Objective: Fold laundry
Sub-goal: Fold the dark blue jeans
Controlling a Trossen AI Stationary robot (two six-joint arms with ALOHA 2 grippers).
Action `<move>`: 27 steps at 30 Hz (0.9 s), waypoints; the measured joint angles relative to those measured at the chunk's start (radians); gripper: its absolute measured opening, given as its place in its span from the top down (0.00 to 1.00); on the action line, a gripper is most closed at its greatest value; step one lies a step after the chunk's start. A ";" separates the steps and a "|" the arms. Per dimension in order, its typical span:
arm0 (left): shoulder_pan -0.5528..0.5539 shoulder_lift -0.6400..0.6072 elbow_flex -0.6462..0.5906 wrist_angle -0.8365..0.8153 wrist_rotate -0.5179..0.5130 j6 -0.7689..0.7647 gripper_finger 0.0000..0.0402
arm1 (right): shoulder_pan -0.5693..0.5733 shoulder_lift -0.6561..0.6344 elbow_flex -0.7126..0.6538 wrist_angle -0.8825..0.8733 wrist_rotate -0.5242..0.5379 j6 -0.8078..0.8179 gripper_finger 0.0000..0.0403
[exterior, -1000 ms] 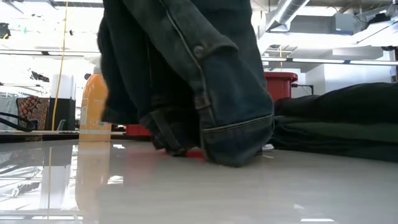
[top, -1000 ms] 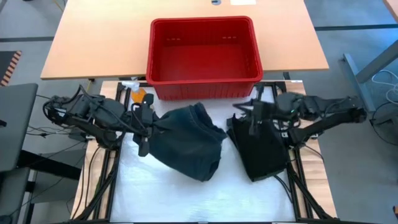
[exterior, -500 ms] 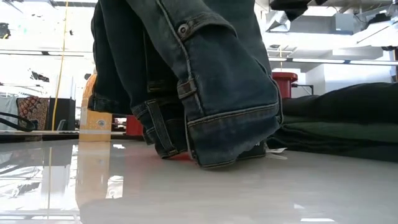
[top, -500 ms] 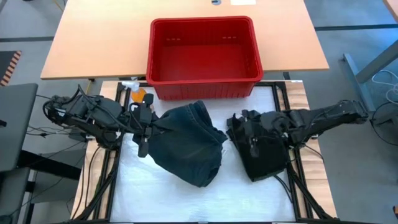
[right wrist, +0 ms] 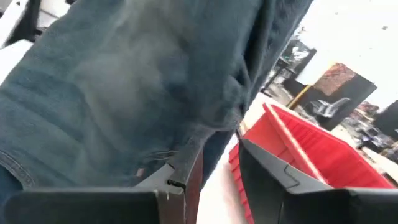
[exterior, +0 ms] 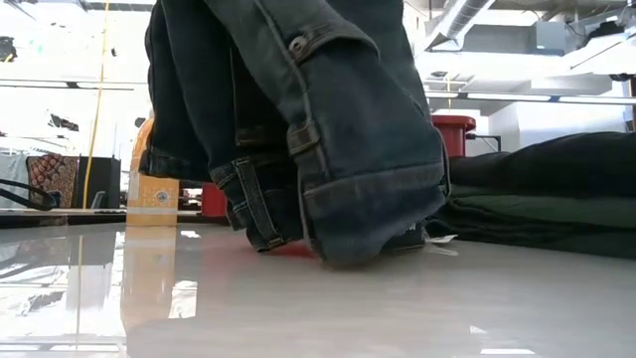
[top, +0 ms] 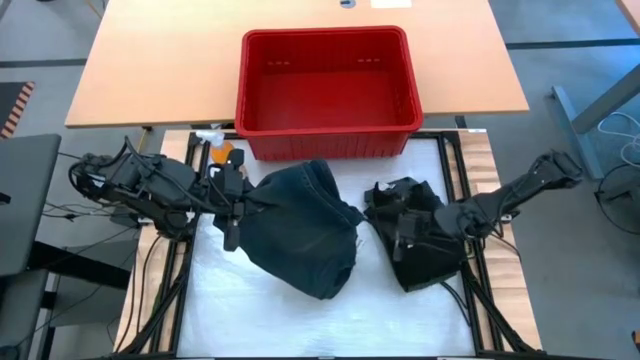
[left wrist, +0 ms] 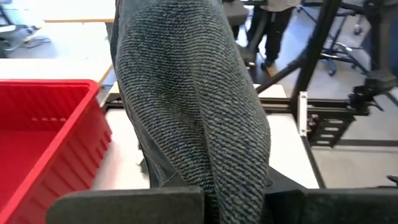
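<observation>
A pair of dark blue jeans [top: 300, 230] hangs bunched from my left gripper [top: 235, 210] at the table's left-middle and fills the low view [exterior: 328, 129]. A flat pile of black and dark green garments [top: 425, 255] lies on the table's right side [exterior: 542, 194]. My right gripper [top: 400, 238] is open over the pile's left edge, pointing toward the jeans [right wrist: 124, 81], which stand close ahead of its fingers. Whether it touches them does not show. My left gripper [left wrist: 233, 193] is shut on a bunched fold of denim [left wrist: 211, 168] at the left end of the jeans, pinched between the two fingers. The fingers come in level from the table's left. The jeans hang below, a hem [exterior: 368, 249] resting on the table.
A red plastic basket [top: 325, 40] stands at the far edge behind both garments [right wrist: 311, 155]. An orange bottle [top: 222, 152] stands by its left corner [exterior: 151, 169]. The near quarter of the white table top [top: 300, 320] is bare.
My right gripper has swung from the far side of the dark pile toward the near edge and leftward, down to the pile's left edge beside the jeans. The hanging jeans have shifted a little, their lower fold settling on the table.
</observation>
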 joint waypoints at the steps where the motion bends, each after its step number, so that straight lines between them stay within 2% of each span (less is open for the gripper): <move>1: 0.002 -0.002 0.000 -0.002 -0.010 0.001 0.98 | 0.020 0.000 0.000 0.001 0.053 -0.022 0.67; 5: 0.017 -0.006 0.000 -0.001 -0.025 0.000 0.98 | 0.061 0.000 0.000 0.021 0.125 -0.005 0.68; 9: 0.019 -0.006 0.000 -0.002 -0.034 0.000 0.98 | 0.095 0.006 0.000 0.102 0.150 -0.003 0.68; 13: 0.019 -0.006 0.000 -0.001 -0.040 -0.001 0.98 | 0.108 0.050 0.000 0.215 0.200 -0.136 0.68; 16: 0.019 -0.006 0.000 -0.001 -0.041 -0.009 0.98 | 0.094 0.086 0.000 0.323 0.198 -0.223 0.68; 19: 0.019 -0.006 0.000 -0.001 -0.040 -0.011 0.98 | 0.077 0.126 0.004 0.414 0.140 -0.275 0.68; 24: 0.019 -0.005 0.000 -0.001 -0.040 -0.011 0.98 | 0.064 0.169 0.037 0.435 0.128 -0.329 0.68; 27: 0.019 -0.005 0.000 -0.001 -0.040 -0.006 0.98 | 0.066 0.193 0.051 0.424 0.135 -0.359 0.64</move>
